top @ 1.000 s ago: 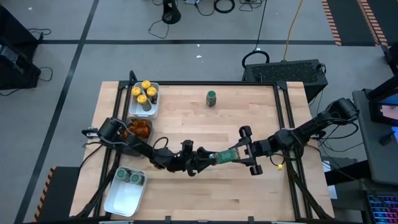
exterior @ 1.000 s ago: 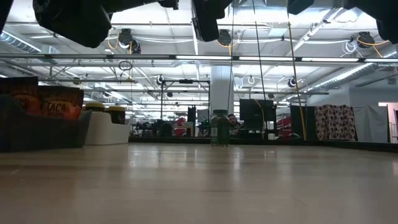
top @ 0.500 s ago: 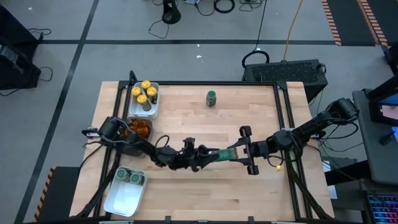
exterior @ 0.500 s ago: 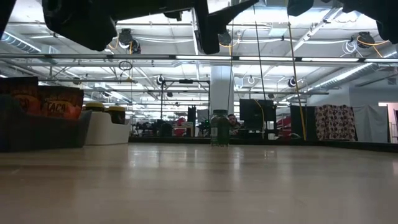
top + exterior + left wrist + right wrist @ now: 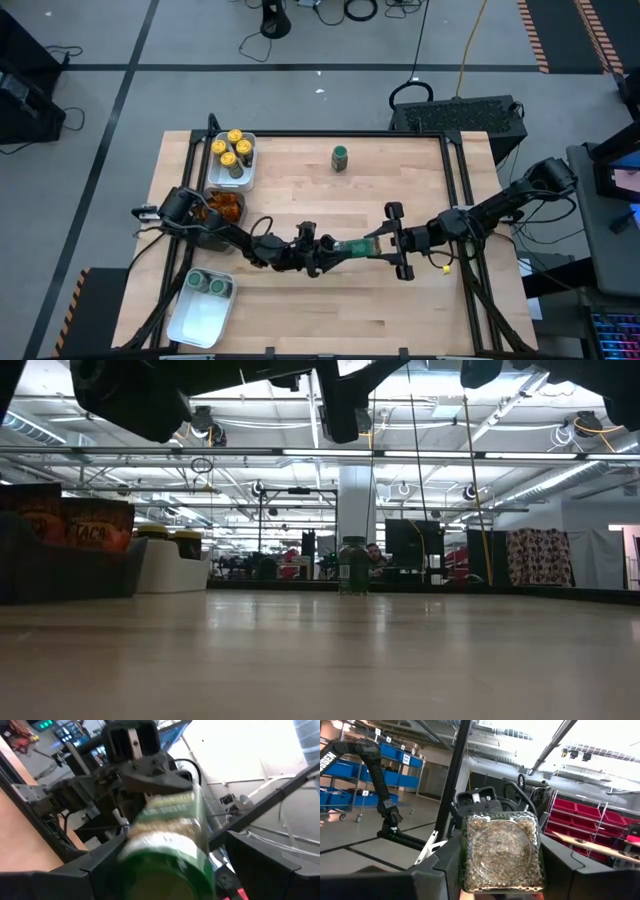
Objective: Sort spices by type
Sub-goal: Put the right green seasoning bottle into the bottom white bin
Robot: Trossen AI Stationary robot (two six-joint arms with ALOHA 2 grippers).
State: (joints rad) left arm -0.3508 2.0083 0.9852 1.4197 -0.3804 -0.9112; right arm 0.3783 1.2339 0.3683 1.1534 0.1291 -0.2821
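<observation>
green-lidded jar held mid-air above the desk — pinched between left end effector and right end effector, both clamped on it.

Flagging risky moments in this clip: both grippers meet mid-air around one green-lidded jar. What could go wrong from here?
1. The green-lidded glass spice jar hangs above the wooden table between the left gripper and right gripper. If one lets go before the other grips firmly, it may drop.
2. The grippers are nearly nose to nose, so a small misalignment could make them collide.
3. Pulling apart while both grip could twist the jar loose.
</observation>
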